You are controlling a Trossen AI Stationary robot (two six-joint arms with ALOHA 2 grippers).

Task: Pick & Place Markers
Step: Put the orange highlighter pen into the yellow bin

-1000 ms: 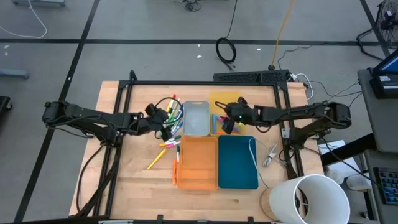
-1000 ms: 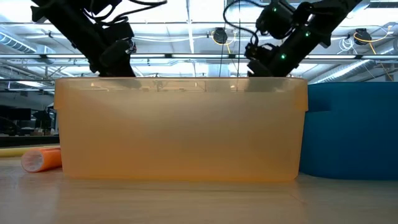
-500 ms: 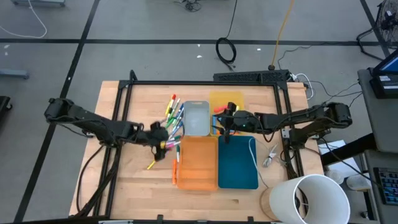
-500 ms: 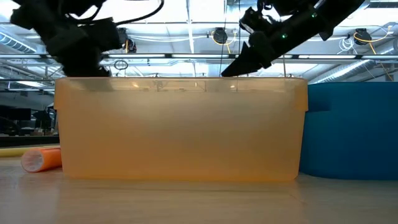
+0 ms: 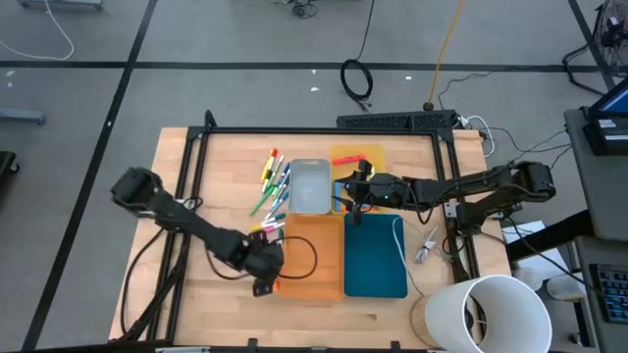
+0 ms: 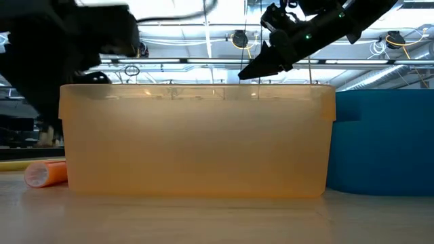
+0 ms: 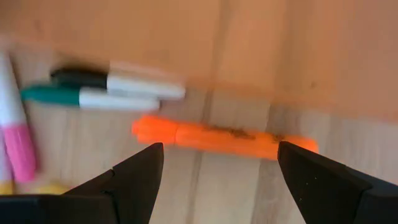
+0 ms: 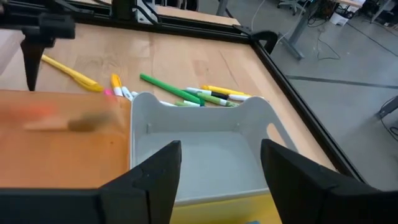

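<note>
Left gripper wide open, empty, poised over orange marker lying flat beside orange tray. Likely light, rigid, smooth, prone to rolling: pinch mid-barrel. Remaining markers left of grey tray. Right gripper open, empty, facing grey tray.

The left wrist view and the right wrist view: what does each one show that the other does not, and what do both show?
Only the left wrist view shows the orange marker lying on the wood between the open left gripper fingers, with a black-capped marker and a green-capped marker beyond it.

Only the right wrist view shows the empty grey tray, a long green marker behind it, a yellow marker, and the open right gripper.

Both show the orange tray and the wooden table.
</note>
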